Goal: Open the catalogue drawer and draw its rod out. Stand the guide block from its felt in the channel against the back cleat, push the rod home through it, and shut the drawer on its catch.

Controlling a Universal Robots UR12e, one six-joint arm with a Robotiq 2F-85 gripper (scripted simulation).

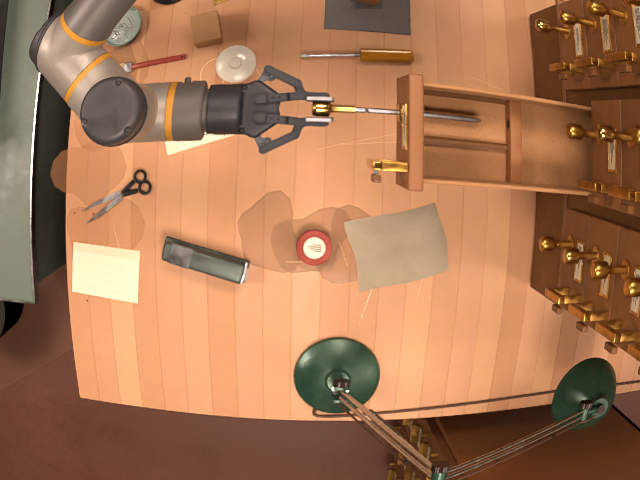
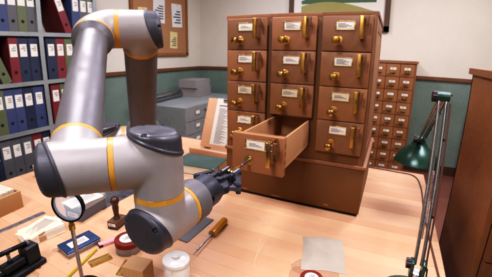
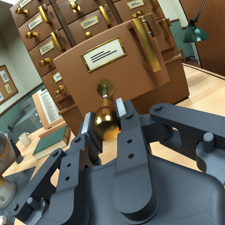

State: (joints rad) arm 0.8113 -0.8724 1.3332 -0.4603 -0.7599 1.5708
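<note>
The catalogue drawer [image 1: 465, 137] [image 2: 271, 144] stands pulled out of the cabinet's lowest row, its brass-labelled front [image 3: 113, 69] facing me. Its steel rod [image 1: 413, 112] runs through the hole in the front, partly drawn out, with its far tip [image 1: 475, 120] lying inside the drawer's channel short of the cross cleat [image 1: 513, 142]. The rod's brass knob [image 1: 321, 109] [image 3: 106, 123] sits well clear of the drawer front. A grey felt pad [image 1: 368, 15] lies at the desk's far edge; the block on it is cut off from view. My gripper [image 1: 319, 109] [image 2: 235, 172] [image 3: 105, 119] is closed on the rod's knob.
The drawer's brass catch [image 1: 390, 166] [image 3: 145, 45] juts from the front's side. A screwdriver [image 1: 362, 55] lies just beyond the rod, a white jar [image 1: 235, 63] by my wrist. A red tape roll [image 1: 313, 247], a paper sheet [image 1: 397, 245] and a green lamp [image 1: 336, 368] occupy the near desk.
</note>
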